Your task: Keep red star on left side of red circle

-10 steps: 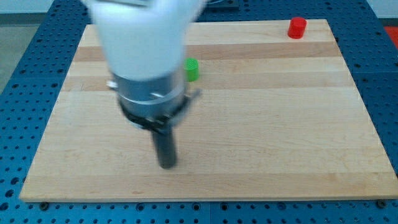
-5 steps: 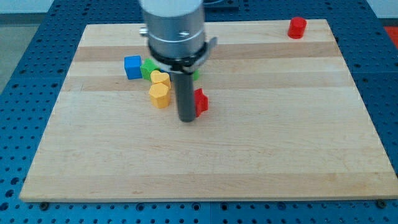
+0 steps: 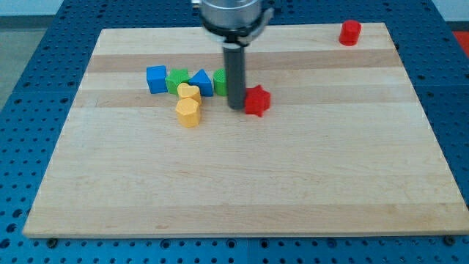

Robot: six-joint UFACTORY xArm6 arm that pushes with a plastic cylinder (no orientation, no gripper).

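The red star [image 3: 257,100] lies on the wooden board [image 3: 293,176], a little above its middle. The red circle [image 3: 350,32], a short cylinder, stands near the board's top right corner, far to the right of the star. My tip [image 3: 236,107] is down on the board, touching or almost touching the star's left side. The rod rises from the tip toward the view's top and hides part of a green block behind it.
A cluster lies left of my tip: a blue cube [image 3: 156,78], a green block [image 3: 176,79], a blue triangle [image 3: 201,82], another green block [image 3: 220,81], a yellow heart [image 3: 189,92] and a yellow-orange block [image 3: 188,112].
My tip has swung from the board's lower left up and to the right. The red star has moved up and to the right with it. The cluster of blocks is now uncovered.
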